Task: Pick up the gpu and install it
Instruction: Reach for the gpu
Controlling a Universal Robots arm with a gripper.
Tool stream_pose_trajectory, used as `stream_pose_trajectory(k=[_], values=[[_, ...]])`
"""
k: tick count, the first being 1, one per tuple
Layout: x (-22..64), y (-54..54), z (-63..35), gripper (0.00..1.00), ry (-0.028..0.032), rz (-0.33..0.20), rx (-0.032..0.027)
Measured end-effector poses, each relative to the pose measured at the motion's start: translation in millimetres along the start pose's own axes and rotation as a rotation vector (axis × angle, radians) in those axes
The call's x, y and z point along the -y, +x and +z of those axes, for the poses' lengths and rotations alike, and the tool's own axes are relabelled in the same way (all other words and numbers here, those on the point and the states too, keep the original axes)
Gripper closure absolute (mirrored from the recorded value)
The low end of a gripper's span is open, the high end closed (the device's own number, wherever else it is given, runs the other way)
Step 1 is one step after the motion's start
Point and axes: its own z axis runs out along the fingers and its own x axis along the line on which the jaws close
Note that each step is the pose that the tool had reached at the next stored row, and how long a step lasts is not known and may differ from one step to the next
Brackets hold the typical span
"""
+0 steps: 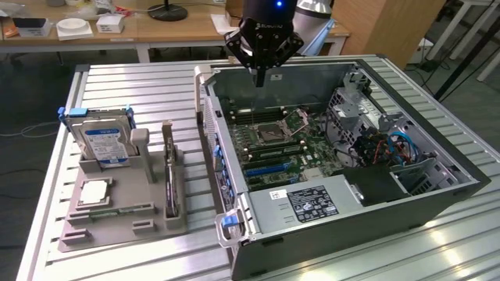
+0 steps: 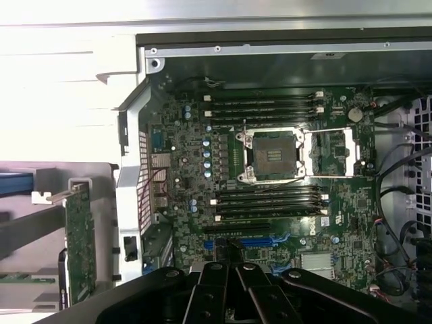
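While hovering over open dark metal PC case w/ black tool pressed together & empty, aim for thin flat green gpu card: stands edge-on in grey slotted rack on ribbed metal surface, just beside case. Long axis approx. parallel to case side; pale bracket end away from exterior cam. Prob. best: pinch top edge mid-length, lift straight, no twist.
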Motion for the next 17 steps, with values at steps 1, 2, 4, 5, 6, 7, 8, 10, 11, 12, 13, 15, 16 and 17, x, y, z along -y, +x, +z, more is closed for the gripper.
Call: stream_pose_trajectory(k=[1,2,4,5,6,7,8,10,11,12,13,15,16,17], values=[[0.1,1.0,0.0,0.89,0.0000,-0.001,0.0000],[0.1,1.9,0.0,0.89,-0.0001,-0.001,0.0000],[0.2,3.8,-0.1,0.89,-0.0001,-0.002,-0.0001],[0.3,4.7,-0.1,0.89,-0.0001,-0.003,-0.0001],[0.4,5.6,-0.2,0.89,-0.0001,-0.003,-0.0002],[0.4,6.4,-0.1,0.89,-0.0002,-0.003,-0.0001],[0.4,7.0,-0.1,0.89,-0.0003,-0.004,0.0000],[0.6,8.5,-0.2,0.89,-0.0001,-0.005,-0.0003],[0.6,9.2,-0.2,0.89,-0.0001,-0.005,-0.0002],[0.6,9.9,-0.2,0.89,-0.0002,-0.005,-0.0002],[0.7,10.5,-0.2,0.89,-0.0002,-0.005,-0.0002],[0.8,11.6,-0.3,0.89,-0.0002,-0.006,-0.0002],[0.8,12.2,-0.3,0.89,-0.0002,-0.006,-0.0002],[0.8,12.8,-0.3,0.89,-0.0001,-0.006,-0.0002]])
